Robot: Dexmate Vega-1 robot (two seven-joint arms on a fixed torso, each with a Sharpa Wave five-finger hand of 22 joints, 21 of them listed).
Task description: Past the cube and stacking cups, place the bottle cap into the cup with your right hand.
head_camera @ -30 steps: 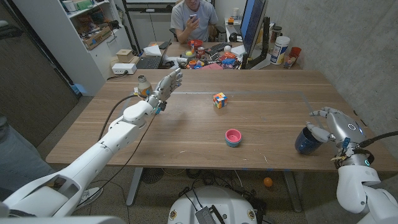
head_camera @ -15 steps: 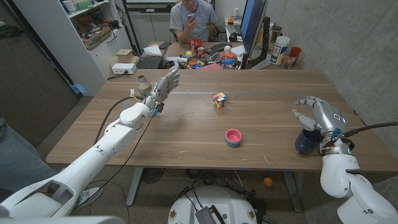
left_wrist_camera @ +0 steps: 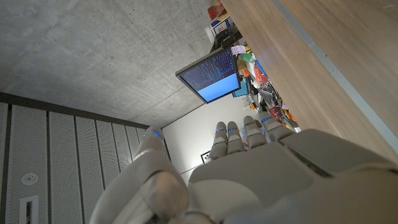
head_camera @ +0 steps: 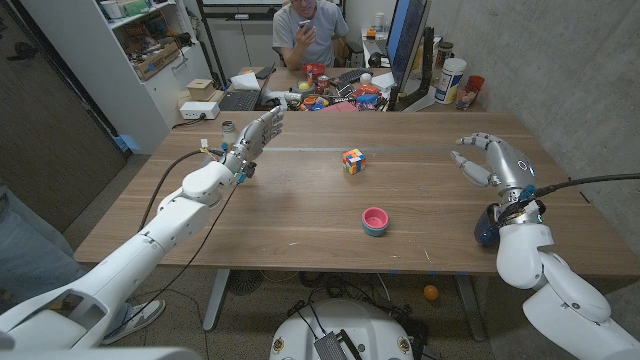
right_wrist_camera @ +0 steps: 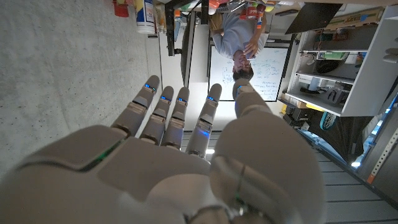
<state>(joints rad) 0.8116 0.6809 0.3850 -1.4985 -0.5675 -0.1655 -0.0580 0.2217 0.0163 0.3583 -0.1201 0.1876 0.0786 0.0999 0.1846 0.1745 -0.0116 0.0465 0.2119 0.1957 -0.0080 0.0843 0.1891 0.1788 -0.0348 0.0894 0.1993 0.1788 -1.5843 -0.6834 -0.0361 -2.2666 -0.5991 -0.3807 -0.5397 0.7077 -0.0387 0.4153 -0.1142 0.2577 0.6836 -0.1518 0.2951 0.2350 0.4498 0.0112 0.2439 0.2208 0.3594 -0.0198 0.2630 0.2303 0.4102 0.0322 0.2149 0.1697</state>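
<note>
A multicoloured cube [head_camera: 352, 160] stands on the wooden table [head_camera: 280, 215] past its middle. Nearer to me sits a pink round stacking cup [head_camera: 375, 221]. A dark blue cup [head_camera: 486, 226] stands at the right, partly hidden by my right forearm. My right hand [head_camera: 493, 160] hovers above and beyond that cup, fingers spread, holding nothing; in the right wrist view my right hand [right_wrist_camera: 177, 155] has its fingers straight. At the table's far left my left hand [head_camera: 256, 135] is raised with its fingers stretched out and nothing in it, as the left hand [left_wrist_camera: 249, 168] also looks in its wrist view. I cannot make out a bottle cap.
A small bottle [head_camera: 229, 130] stands just beside my left hand. Behind the table a seated person [head_camera: 312, 30] holds a phone, with a cluttered desk [head_camera: 340, 95], a monitor [head_camera: 405, 40] and a white canister [head_camera: 452, 80]. Shelves [head_camera: 150, 40] stand at the far left.
My right hand has lifted off the blue cup and moved up and away from me, its fingers about as open as before. My left hand has drifted slightly left and farther back.
</note>
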